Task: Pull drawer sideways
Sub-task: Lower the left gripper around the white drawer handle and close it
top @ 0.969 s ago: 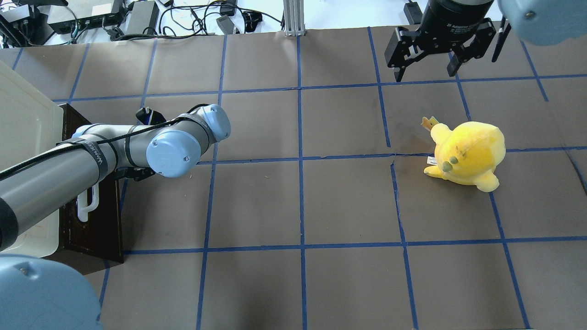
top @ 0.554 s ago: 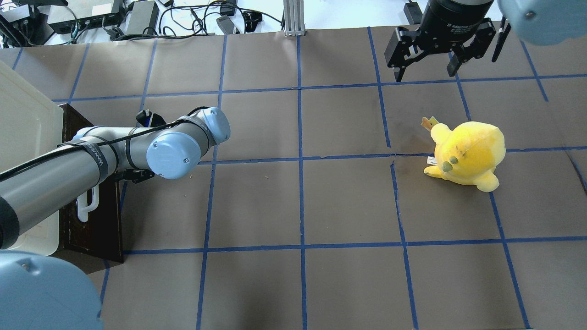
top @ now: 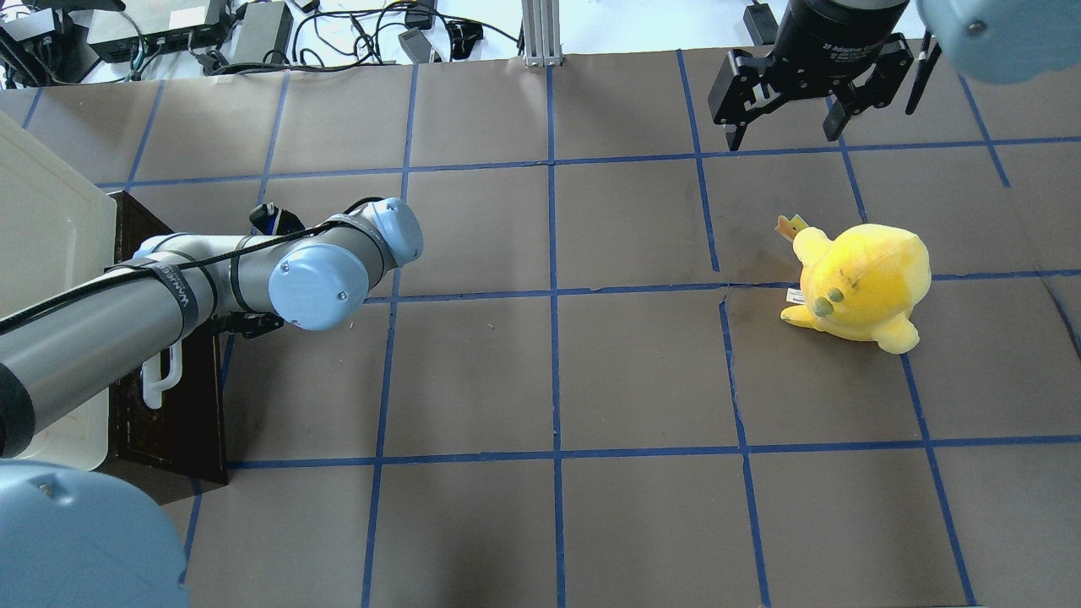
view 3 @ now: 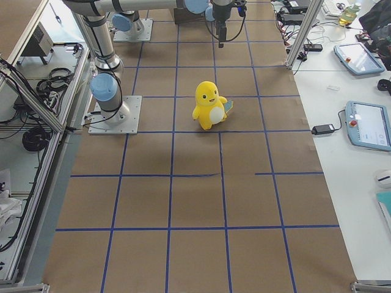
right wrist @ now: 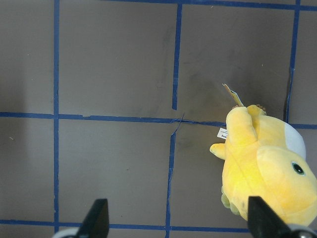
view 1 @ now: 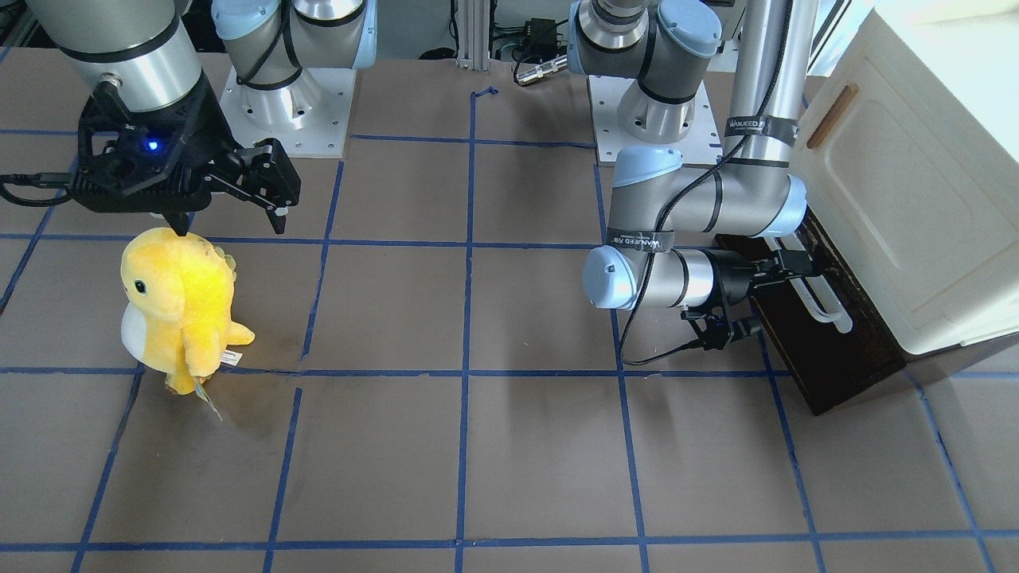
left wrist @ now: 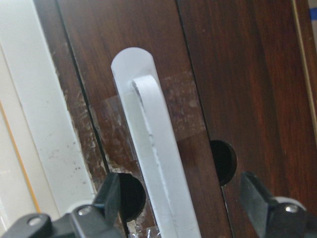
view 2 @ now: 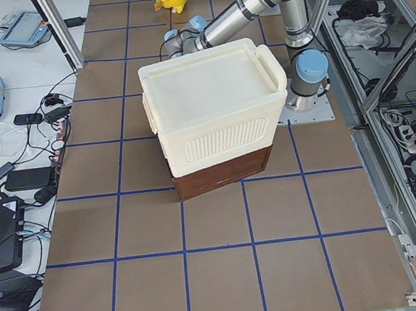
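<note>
Okay, left gripper [left wrist: 182, 193] is straddling the long white bar handle [left wrist: 158, 158] of the dark brown wooden drawer [view 1: 828, 350], jaws wide, gripping nothing.
The drawer is sitting under the cream-white plastic cabinet [view 1: 899, 199] at the robot's left table end, front facing the brown paper table with blue tape grid [top: 549, 371]. The yellow plush toy [top: 861, 283] is standing well apart. Overhead, the arm is hiding that gripper, while the wrist view is showing gaps both sides of the bar. The right gripper [top: 781, 135] is hanging wide apart, holding nothing, beyond the plush.
</note>
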